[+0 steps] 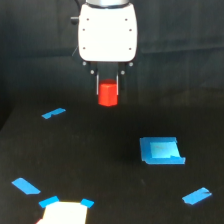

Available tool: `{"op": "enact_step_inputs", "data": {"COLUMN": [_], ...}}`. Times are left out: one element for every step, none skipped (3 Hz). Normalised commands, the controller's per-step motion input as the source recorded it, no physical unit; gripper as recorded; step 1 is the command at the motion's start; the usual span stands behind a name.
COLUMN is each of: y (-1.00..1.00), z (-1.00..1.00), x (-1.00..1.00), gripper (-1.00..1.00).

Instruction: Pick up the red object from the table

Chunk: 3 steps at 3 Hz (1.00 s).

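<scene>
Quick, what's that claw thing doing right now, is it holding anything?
Gripper: closed on the red object, held between its fingers and apparently lifted above the table.

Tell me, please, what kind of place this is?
Probably a robot test bench in a lab: a black table marked with blue tape strips, and a white gripper holding a red object.

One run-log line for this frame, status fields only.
tool: shut on red object | red object: held between fingers, appears lifted off table | blue square patch: on table, toward the exterior view's right | phase: lift
</scene>
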Motion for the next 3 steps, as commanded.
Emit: {"op": "enact_step_inputs", "data": {"y": [-0.69,-0.38,0.24], "z": [0.46,0.5,0.06], "x": [-0.16,0.63,0.1], "gripper": [-1.0,-1.0,-1.0]}}
